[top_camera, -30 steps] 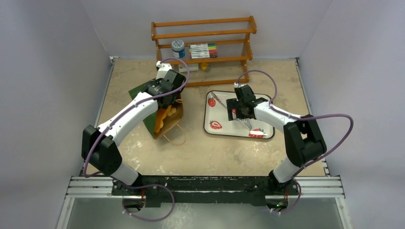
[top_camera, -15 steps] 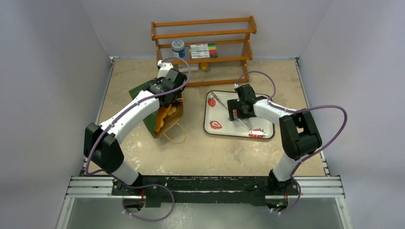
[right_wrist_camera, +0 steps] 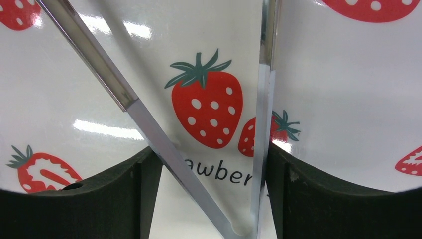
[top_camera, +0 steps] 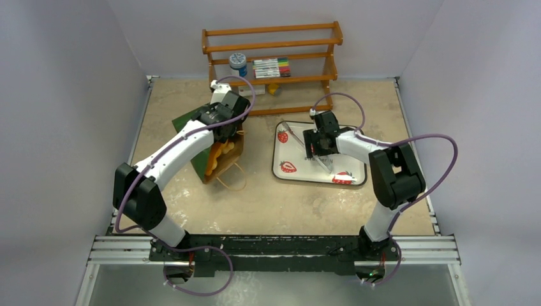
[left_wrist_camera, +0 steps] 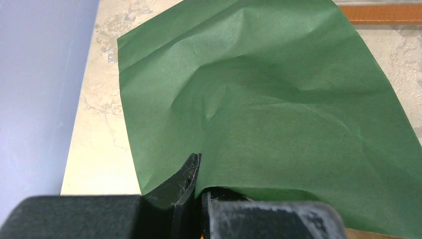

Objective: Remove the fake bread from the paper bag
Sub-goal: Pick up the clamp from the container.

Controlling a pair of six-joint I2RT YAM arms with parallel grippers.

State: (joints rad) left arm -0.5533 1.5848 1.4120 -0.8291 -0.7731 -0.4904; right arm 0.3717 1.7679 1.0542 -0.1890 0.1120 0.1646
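The left gripper [left_wrist_camera: 198, 191] is clenched on the upper wall of the dark green paper bag with the brown kraft lining [left_wrist_camera: 278, 99]. This pinch appears meant to lift that wall and hold the mouth open towards the tray side. The bag lies on its side on the tan stone-patterned tabletop [top_camera: 281, 204], and the orange and golden fake bread [top_camera: 220, 153] sits just inside the mouth, just beside the left gripper on its near side. The right gripper [right_wrist_camera: 209, 164] hangs low over the white tray printed with red strawberries [right_wrist_camera: 348, 74]. Its pads bracket the two arms of the slim metal tongs [right_wrist_camera: 144, 124], probably to use them as a reaching tool; whether it grasps them firmly cannot be told. The bread lies well apart from this claw
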